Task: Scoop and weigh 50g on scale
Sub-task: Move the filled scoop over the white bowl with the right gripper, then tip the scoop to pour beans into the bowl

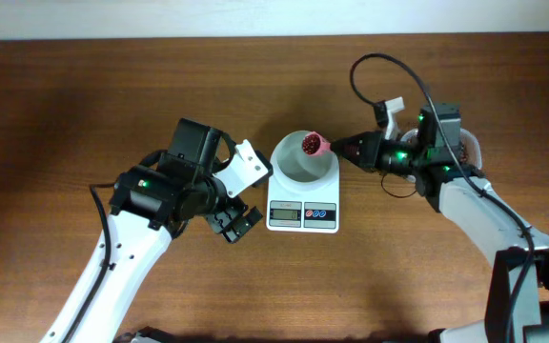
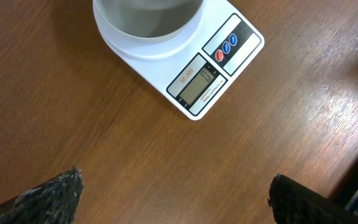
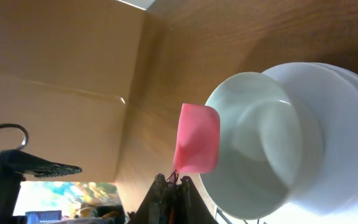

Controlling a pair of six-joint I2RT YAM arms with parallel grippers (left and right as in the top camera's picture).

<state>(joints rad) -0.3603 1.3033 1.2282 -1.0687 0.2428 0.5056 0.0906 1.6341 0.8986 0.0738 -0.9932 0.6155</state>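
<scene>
Brown wooden table (image 1: 65,114) under scale (image 1: 302,205); left fingers (image 2: 51,198) apart, right fingers (image 3: 163,202) clamped on pink spoon (image 3: 197,140) (beans (image 1: 311,145) inside).

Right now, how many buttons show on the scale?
3, in a row beside the display of the scale: the red button nearest the display, the middle blue button, and the end blue button. None looks hidden.

Red-brown beans (image 1: 311,144) above white scale (image 1: 302,215)
</scene>
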